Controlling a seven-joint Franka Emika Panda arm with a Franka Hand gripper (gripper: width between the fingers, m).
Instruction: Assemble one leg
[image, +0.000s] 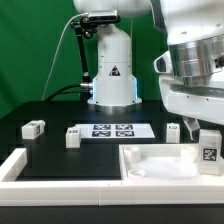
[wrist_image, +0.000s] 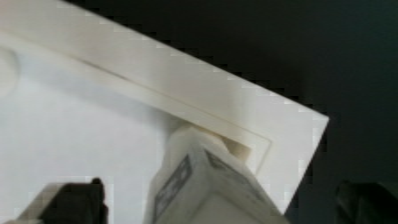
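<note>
A leg (image: 210, 150), a small white block with a black-and-white tag, stands upright at the corner of the white panel (image: 160, 165) on the exterior view's right. My gripper (image: 207, 135) is right above it, with the fingers straddling its top. In the wrist view the leg (wrist_image: 210, 180) rises between the two dark fingers (wrist_image: 71, 203), with a gap showing on each side. The leg's foot meets the panel's corner (wrist_image: 249, 120). The gripper (wrist_image: 214, 205) looks open and not clamped on the leg.
The marker board (image: 113, 130) lies in the middle before the robot's base. Three loose legs lie on the black table: one at the left (image: 33, 128), one beside the marker board (image: 72, 136), and one near the gripper (image: 173, 130). A white rim piece (image: 15, 165) lies front left.
</note>
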